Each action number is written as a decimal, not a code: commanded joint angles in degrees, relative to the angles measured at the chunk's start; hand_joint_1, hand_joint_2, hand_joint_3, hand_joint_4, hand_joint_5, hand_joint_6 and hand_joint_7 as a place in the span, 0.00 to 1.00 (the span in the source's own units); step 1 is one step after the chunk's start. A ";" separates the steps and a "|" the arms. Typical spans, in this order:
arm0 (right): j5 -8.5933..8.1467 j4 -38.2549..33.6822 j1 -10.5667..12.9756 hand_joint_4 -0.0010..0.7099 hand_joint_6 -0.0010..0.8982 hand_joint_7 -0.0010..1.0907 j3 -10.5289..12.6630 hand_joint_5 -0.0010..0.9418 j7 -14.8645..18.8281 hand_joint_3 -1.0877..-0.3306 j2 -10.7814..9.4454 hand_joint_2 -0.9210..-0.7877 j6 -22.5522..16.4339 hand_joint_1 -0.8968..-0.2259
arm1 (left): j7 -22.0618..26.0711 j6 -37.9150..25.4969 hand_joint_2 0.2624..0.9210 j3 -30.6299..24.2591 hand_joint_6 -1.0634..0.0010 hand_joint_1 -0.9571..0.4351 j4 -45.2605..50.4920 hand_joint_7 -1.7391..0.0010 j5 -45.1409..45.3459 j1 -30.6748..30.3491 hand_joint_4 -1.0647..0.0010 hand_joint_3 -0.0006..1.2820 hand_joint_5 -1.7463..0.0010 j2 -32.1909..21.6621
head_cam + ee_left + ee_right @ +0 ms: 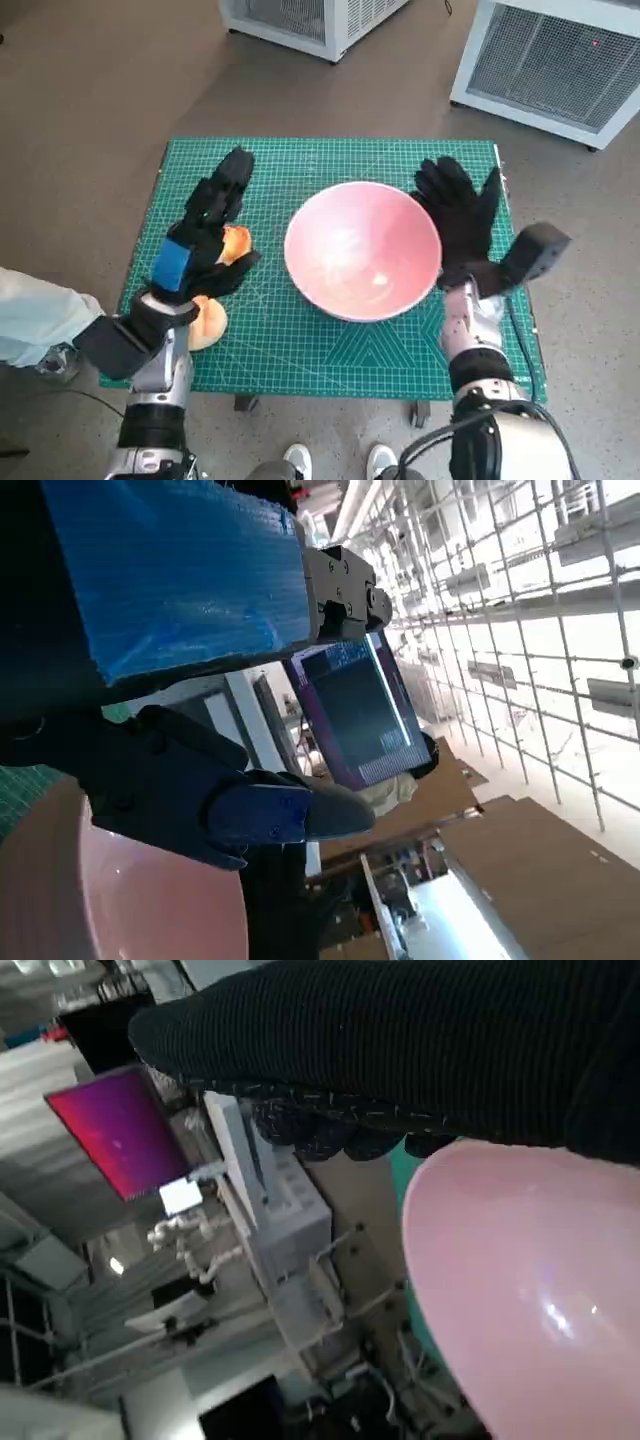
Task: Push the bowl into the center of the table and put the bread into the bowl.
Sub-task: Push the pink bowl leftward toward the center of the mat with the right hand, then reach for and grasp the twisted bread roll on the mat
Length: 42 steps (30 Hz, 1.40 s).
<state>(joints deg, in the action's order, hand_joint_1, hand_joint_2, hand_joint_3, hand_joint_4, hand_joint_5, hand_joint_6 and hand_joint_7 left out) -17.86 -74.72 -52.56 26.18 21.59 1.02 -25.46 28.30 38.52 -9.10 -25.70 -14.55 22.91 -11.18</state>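
My left robot hand (205, 240) hangs over the left part of the green mat (330, 345) that covers the surface, fingers stretched forward and apart, holding nothing. The bread (236, 244) peeks out just under it, between its thumb and fingers; I cannot tell whether they touch. A second piece of bread (208, 322) lies nearer my left wrist. My right robot hand (462, 218) stands with fingers spread wide, set against the right rim of the pink bowl (362, 250). The bowl sits between my two robot hands, close beside the right one, empty.
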 commanded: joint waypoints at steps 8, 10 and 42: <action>1.64 -1.48 -1.61 0.21 0.24 0.15 -0.67 0.01 -1.16 0.30 -2.74 0.00 2.41 0.44 | -1.87 1.19 1.00 -1.14 0.86 0.21 2.52 0.91 0.24 -2.27 0.87 0.24 0.99 -0.73; 1.95 -1.58 -1.84 0.21 0.25 0.15 -0.92 0.01 -1.50 0.29 -2.93 0.00 2.61 0.45 | -2.18 1.17 1.00 -1.18 0.86 0.21 2.71 0.91 0.37 -2.48 0.87 0.23 0.99 -0.77; 7.00 5.12 -0.49 0.29 0.33 0.16 -6.64 0.02 4.77 0.32 2.24 0.00 -19.62 0.33 | -5.59 -0.05 1.00 0.72 0.87 0.21 2.97 0.92 2.30 -0.62 0.88 0.25 1.00 0.25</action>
<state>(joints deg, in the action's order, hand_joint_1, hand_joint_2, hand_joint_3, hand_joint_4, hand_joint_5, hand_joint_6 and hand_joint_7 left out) -11.13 -70.80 -55.03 20.44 24.03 2.91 -41.61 23.08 38.86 -9.12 -23.33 -13.10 21.01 -11.17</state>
